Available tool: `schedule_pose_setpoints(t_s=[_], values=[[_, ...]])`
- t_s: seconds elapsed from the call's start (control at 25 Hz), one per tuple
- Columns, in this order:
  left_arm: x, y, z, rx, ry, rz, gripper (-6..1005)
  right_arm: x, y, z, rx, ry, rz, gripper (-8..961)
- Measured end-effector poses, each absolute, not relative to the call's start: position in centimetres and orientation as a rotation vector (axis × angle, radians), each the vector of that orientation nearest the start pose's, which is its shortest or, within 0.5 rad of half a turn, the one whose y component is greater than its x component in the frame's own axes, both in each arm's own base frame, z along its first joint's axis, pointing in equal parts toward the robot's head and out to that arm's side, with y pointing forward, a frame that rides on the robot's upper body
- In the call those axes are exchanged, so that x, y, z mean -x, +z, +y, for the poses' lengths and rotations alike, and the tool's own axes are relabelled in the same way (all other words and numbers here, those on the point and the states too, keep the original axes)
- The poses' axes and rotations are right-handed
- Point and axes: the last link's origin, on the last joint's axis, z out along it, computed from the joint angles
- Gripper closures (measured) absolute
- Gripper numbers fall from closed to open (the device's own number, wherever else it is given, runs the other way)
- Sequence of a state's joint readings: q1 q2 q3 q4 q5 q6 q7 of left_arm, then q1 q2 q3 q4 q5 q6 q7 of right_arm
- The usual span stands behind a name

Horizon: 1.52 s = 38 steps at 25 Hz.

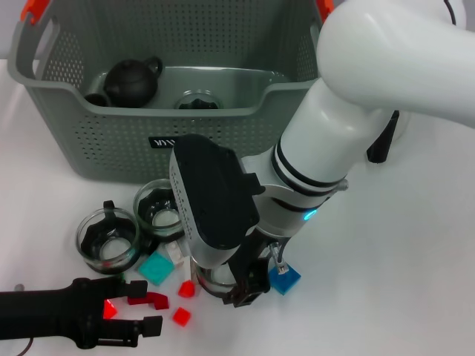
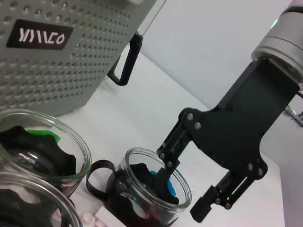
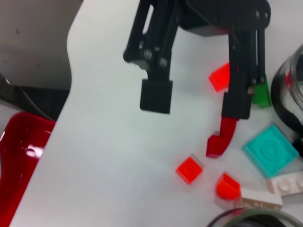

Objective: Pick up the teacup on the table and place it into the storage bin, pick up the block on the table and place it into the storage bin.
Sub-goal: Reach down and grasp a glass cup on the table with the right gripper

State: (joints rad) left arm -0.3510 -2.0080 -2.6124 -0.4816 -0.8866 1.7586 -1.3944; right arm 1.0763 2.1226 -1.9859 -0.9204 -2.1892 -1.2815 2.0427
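The left hand (image 1: 152, 311) hovers low over the white surface (image 1: 415, 259), fingers wide, a red block (image 1: 146, 299) between them. The right hand (image 2: 189, 189) straddles a teacup (image 2: 147, 189), one finger inside it, not closed. Behind both stands the storage bin (image 1: 111, 141); its label (image 2: 39, 35) is readable.

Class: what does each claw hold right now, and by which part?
Left claw is open, holding nothing. Right claw sits at the rim of the glass teacup; it is not gripping yet.
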Motion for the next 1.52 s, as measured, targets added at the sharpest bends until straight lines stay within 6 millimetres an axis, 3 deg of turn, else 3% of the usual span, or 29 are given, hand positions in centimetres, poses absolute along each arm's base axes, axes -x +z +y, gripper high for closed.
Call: schedule_pose_setpoints(t_s=[1.16, 1.28, 1.52], values=[[33.8, -0.4, 22.7, 2.780, -0.683, -1.136, 94, -8.4, -15.5, 32.4, 3.126, -0.753, -0.472, 387], [33.8, -0.4, 22.7, 2.779, -0.682, -1.136, 95, -8.7, -15.5, 32.5, 3.125, -0.767, -0.459, 622], [33.8, -0.4, 22.7, 2.778, -0.681, -1.135, 95, -8.7, -15.4, 32.5, 3.129, -0.778, -0.457, 856]])
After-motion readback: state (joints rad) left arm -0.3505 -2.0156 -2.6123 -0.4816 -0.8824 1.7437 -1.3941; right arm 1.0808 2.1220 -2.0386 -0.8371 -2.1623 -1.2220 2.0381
